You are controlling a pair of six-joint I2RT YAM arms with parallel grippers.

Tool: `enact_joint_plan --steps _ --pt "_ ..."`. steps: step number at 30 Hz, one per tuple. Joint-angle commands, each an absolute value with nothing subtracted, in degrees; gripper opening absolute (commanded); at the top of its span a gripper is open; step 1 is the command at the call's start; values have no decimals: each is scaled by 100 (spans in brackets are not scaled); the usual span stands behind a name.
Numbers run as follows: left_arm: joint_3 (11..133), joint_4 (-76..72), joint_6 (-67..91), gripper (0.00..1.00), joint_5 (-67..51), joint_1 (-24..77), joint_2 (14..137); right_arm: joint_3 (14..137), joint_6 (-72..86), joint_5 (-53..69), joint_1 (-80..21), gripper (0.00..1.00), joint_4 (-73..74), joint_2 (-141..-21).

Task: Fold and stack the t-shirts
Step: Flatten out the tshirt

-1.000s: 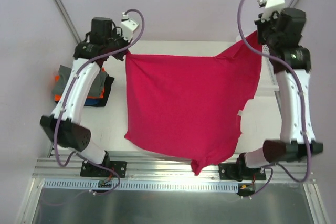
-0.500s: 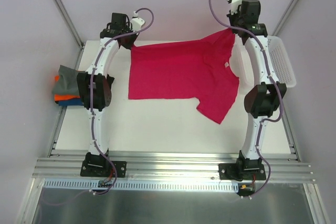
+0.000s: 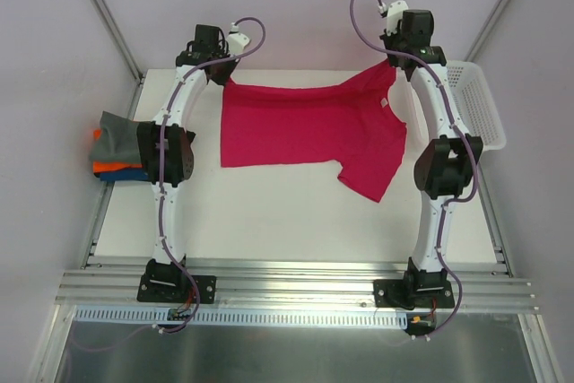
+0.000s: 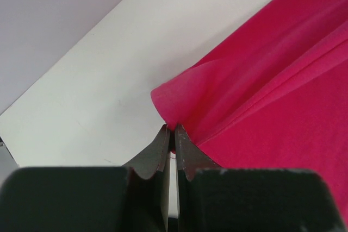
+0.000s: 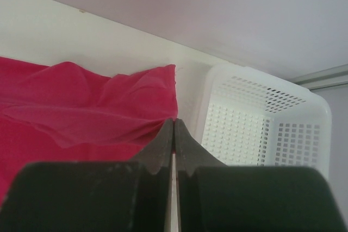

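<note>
At the far edge of the desk, left hand and right hand each clench a shirt corner; best lowered together, cloth taut

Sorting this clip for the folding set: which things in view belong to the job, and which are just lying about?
Job: red t-shirt, pinched at two far corners by the left gripper and right gripper; pile of folded shirts at the left edge.
Lying about: white basket on the right.
</note>
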State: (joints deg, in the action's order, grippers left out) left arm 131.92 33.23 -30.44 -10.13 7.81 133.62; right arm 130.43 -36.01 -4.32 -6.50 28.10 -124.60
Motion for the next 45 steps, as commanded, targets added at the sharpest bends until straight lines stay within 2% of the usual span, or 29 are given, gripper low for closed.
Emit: enact_joint_plan --steps 1,16,20,26,37,41,45 --pt "13219 3182 -2909 0 -844 765 13254 13087 -3577 -571 -537 1 2540 -12515" --pt "12375 3120 -2338 0 -949 729 12464 12630 -3375 -141 -448 1 3137 -11980" --pt "12042 3120 -2242 0 -967 729 11902 12341 -3375 -141 -457 1 3497 -11357" --pt "10787 3120 -2013 0 -1300 729 10250 11313 -3156 -150 -439 1 3770 -9266" --pt "8764 3129 -1880 0 -2214 826 6911 10381 -2259 132 -457 1 5526 -6111" --pt "7895 3138 -1960 0 -2311 853 5507 9906 -2381 456 -440 1 5923 -4567" --pt "7392 3146 -1942 0 -2215 853 4467 9826 -2601 264 -431 1 6388 -3598"
